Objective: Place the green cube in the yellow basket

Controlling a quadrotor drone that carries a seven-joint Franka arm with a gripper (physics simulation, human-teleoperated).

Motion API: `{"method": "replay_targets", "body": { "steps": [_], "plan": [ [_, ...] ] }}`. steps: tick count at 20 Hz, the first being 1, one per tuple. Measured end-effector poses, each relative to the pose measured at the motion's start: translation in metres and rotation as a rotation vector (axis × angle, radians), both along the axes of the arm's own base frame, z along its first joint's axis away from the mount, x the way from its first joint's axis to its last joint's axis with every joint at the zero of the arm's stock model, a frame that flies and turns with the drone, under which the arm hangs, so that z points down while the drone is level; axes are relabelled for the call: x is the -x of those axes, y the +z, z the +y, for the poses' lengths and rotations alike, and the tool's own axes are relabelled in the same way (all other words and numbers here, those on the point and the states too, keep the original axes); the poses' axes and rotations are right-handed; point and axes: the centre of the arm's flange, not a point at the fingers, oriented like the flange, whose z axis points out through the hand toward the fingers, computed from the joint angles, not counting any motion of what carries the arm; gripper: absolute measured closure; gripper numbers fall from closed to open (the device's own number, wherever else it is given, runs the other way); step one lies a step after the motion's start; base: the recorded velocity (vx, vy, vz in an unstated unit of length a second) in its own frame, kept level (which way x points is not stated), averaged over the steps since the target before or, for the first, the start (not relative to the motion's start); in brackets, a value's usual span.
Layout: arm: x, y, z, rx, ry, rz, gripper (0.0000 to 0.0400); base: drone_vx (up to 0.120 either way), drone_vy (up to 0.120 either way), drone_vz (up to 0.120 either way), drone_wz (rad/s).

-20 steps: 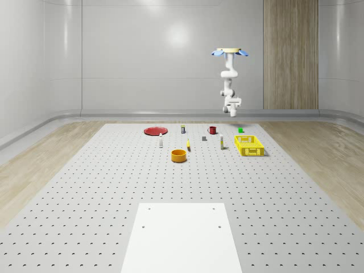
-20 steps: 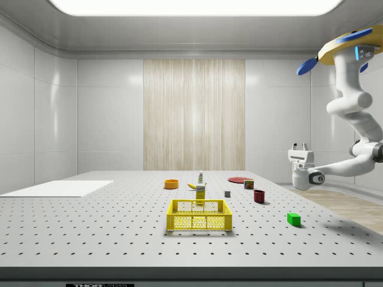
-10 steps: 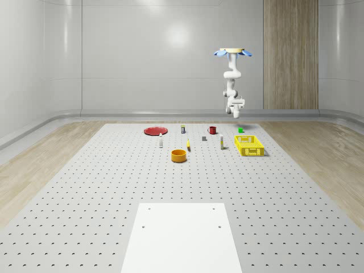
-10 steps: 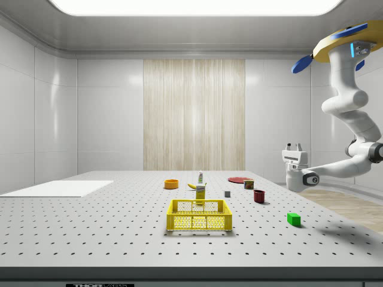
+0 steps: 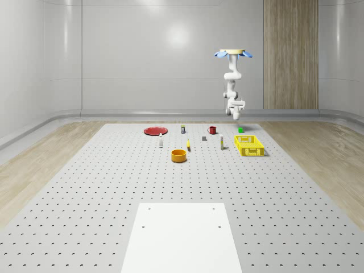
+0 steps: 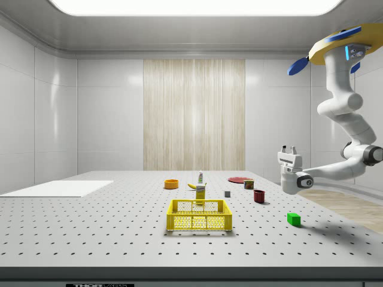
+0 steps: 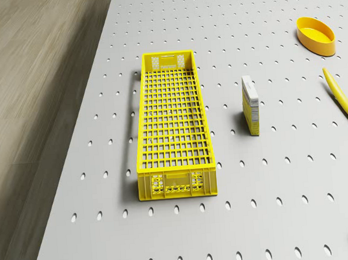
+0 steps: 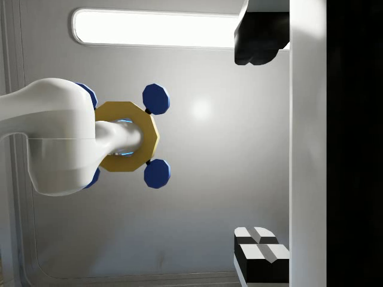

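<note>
Hovering drone [image 6: 338, 48] near small green cube [image 6: 293, 219], facing latticed yellow basket [image 6: 199, 215]; upturned gripper [image 6: 288, 150] spread wide, empty.

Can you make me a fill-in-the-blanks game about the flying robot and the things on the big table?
1. The cube on the table is colored ____.
2. The yellow basket has ____ inside it.
3. The end effector points ____, toward the ceiling.
4. The drone is ____ in the air.

Missing words: green; nothing; up; hovering
</note>
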Motion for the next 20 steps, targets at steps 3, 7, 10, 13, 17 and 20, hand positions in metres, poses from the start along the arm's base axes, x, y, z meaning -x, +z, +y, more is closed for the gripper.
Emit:
{"method": "replay_targets", "body": {
  "steps": [3,7,10,13,17,20],
  "plan": [
    [0.0,0.0,0.004,0.044,-0.001,-0.002,0.0,0.0,0.0,0.0,0.0],
    [0.0,-0.002,0.015,0.149,-0.004,-0.005,0.0,0.0,0.0,-0.1,0.0],
    [0.001,-0.006,0.028,0.29,-0.008,-0.007,0.0,0.0,0.0,-0.12,0.0],
    [0.0,-0.016,0.048,0.515,-0.014,-0.009,0.0,0.0,0.0,-0.12,0.0],
    [-0.001,-0.052,0.08,1.002,-0.029,-0.009,0.0,0.11,0.0,-0.12,0.0],
    [-0.002,-0.1,0.092,1.498,-0.044,-0.007,0.0,0.12,0.0,-0.12,0.0]
  ]
}}
